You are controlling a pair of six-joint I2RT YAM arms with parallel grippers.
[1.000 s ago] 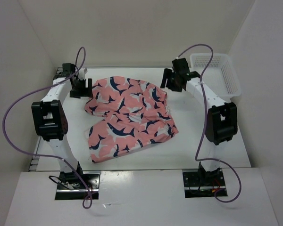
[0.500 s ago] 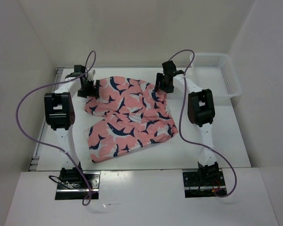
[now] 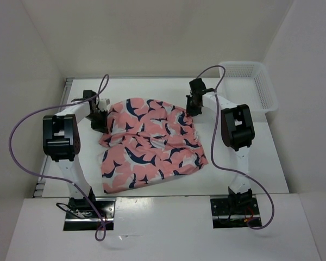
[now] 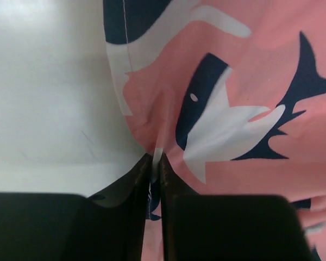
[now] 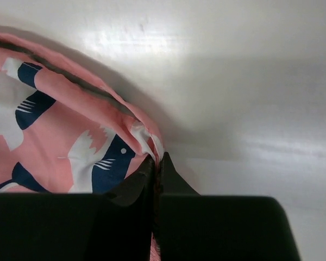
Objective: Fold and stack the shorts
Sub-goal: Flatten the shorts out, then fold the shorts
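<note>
We find the left jaws and right jaws each pinched shut on an opposite edge of the shorts (image 3: pixel 152 147), seemingly to draw them flat on the bench (image 3: pixel 266 155).

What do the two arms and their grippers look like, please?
The left arm and right arm are slim white links with boxy black joint housings, each trailing a looping purple cable. The left gripper and right gripper are black and taper to narrow tips.
</note>
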